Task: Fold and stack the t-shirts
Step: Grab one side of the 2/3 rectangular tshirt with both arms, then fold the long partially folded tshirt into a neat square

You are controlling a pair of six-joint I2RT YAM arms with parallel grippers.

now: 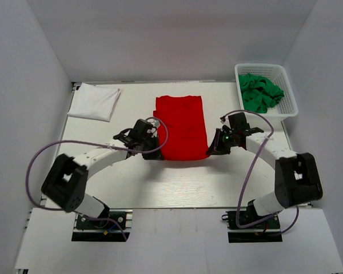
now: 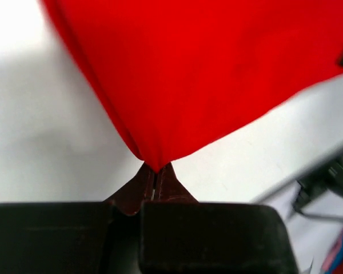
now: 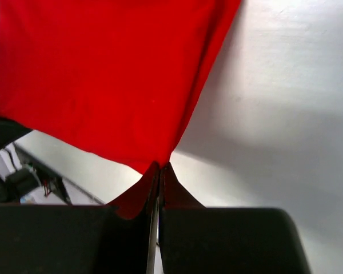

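Note:
A bright red t-shirt (image 1: 182, 125) lies as a long rectangle in the middle of the table. My left gripper (image 1: 155, 153) is shut on its near left corner (image 2: 156, 162). My right gripper (image 1: 210, 152) is shut on its near right corner (image 3: 160, 162). Both near corners are lifted a little off the table. A white t-shirt (image 1: 94, 101) lies folded at the far left. Green t-shirts (image 1: 259, 92) lie in a lump in the basket at the far right.
A white plastic lattice basket (image 1: 292, 94) stands at the far right corner. White walls enclose the table on three sides. Purple cables loop from both arms over the near table.

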